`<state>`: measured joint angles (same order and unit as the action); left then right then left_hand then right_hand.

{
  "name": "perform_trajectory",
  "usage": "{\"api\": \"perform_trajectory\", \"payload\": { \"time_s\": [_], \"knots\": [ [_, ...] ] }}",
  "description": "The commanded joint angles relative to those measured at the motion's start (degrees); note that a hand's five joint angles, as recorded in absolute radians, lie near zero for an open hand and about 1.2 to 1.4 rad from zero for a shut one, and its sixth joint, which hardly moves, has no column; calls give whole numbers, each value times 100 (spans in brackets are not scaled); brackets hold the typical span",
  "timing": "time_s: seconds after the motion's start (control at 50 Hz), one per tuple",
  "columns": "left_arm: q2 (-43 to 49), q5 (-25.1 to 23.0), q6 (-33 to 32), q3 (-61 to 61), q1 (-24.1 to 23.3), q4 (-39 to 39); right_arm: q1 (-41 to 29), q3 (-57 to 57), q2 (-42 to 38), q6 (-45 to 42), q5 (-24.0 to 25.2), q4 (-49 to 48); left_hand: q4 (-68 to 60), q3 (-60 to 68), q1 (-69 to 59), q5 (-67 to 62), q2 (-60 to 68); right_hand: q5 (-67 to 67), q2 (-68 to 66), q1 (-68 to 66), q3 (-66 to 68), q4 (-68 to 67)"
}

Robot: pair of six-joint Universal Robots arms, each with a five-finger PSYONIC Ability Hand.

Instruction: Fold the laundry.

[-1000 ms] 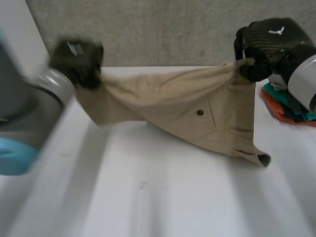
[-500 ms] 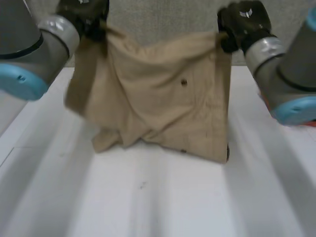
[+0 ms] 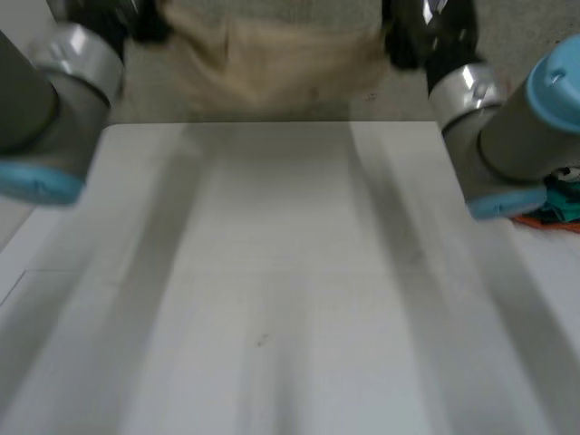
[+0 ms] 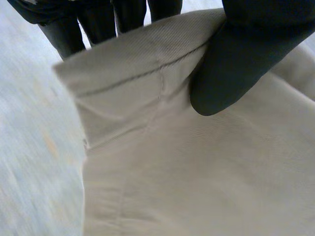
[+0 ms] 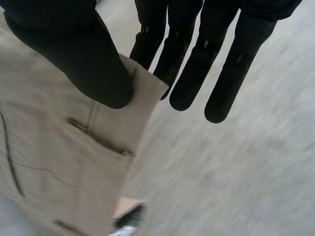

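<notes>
A pair of beige trousers (image 3: 272,63) hangs high above the far end of the white table (image 3: 272,272), clear of its surface. My left hand (image 3: 127,20) holds one top corner. In the left wrist view its thumb (image 4: 236,73) pinches the cloth's hemmed edge (image 4: 147,98) against the fingers behind. My right hand (image 3: 426,32) holds the other top corner at the waistband. In the right wrist view its thumb (image 5: 83,64) presses the waistband (image 5: 133,98) against one finger, the other fingers straight beside it.
A heap of orange and teal clothes (image 3: 557,204) lies at the table's right edge, behind my right arm (image 3: 517,145). A grey wall (image 3: 526,36) rises behind the table's far edge.
Both hands have risen and moved away toward the wall, lifting the trousers off the table until they hang free near the top of the head view.
</notes>
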<state>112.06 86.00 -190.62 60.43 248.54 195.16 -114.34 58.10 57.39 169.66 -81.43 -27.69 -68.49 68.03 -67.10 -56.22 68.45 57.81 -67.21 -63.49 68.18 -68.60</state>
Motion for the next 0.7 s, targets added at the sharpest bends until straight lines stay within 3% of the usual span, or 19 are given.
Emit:
{"api": "perform_trajectory", "payload": {
  "time_s": [0.02, 0.16, 0.38, 0.54, 0.6, 0.68, 0.7],
  "knots": [
    [386, 242, -607, 1585, -209, -162, 131, 1290, -500, -231, 760, 404, -1151, 1197, -1290, -1378, 1155, 1219, -1279, -1651, 1182, -1140],
    [694, 471, -1083, 2262, -499, -855, 351, 2003, -616, -1250, 638, 1229, -1151, 1197, -1290, -1378, 1155, 1219, -1279, -1651, 1182, -1140],
    [-306, 471, -1118, 2719, -807, -3393, 412, 2802, 1246, -2488, 391, 4381, -1151, 1197, -1290, -1378, 1155, 1219, -1279, -1651, 1182, -1140],
    [-624, 111, -1442, 3080, -1211, -4845, 666, 3128, 1705, -3832, 374, 6360, -1151, 1197, -1290, -1378, 1155, 1219, -1279, -1651, 1182, -1140],
    [-589, 49, -1540, 3080, -1212, -4996, 764, 3216, 1723, -4203, 409, 6548, -1053, 1099, -1192, -1280, 1057, 1219, -1279, -1651, 1182, -1140],
    [-388, 49, -1636, 3054, -1098, -4961, 764, 3374, 1696, -4301, 418, 6373, 2002, -1956, 1863, 1775, -1998, 1219, -1279, -1651, 1182, -1140],
    [-326, 40, -1724, 2975, -1062, -4961, 781, 3418, 1679, -4283, 426, 6268, 3691, -3645, 3552, 3464, -3687, 1219, -1279, -1651, 1182, -1140]
  ]
}}
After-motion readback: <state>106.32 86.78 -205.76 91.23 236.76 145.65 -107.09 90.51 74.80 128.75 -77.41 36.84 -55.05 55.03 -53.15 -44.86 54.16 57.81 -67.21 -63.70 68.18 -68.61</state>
